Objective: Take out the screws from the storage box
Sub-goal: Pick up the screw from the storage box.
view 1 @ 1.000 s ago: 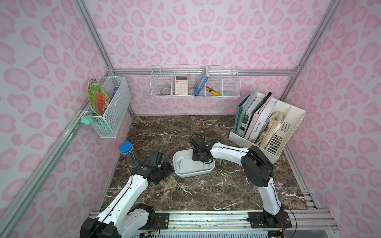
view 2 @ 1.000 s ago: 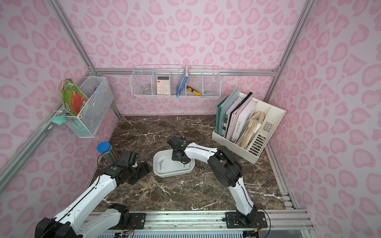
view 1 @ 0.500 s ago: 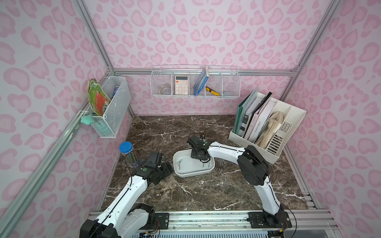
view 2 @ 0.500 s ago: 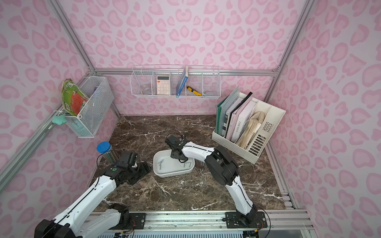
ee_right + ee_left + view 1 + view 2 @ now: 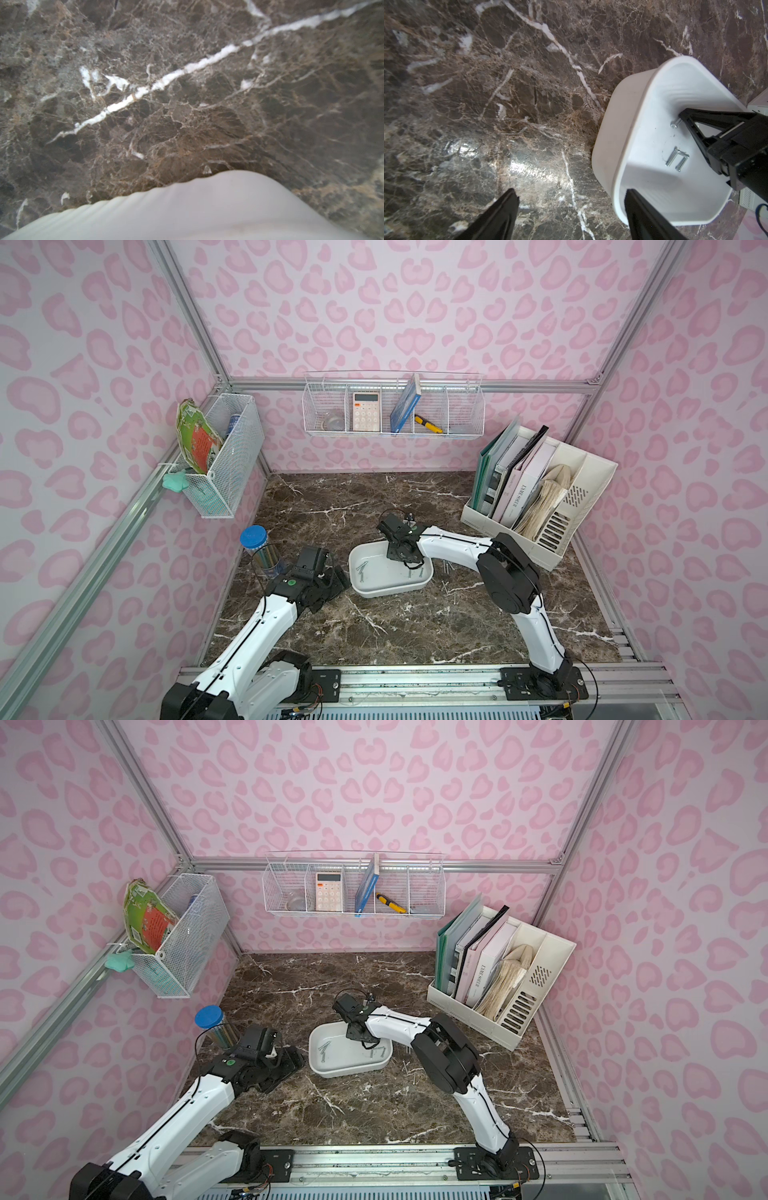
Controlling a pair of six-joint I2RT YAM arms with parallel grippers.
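Counts: 1 shallow white plastic tray, 2 white wire baskets, 1 blue-lidded clear jar, 4+ small silver screws.

The left arm and right arm have glossy white links and bulky black joints. Thin black cables loop behind the black, triangular jaws. A green dot marks the left wrist.

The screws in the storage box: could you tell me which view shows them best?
Left wrist view: the screws lie large and sharp on the storage box floor. Both top views show tiny slivers; the right wrist view shows only the box's wall.
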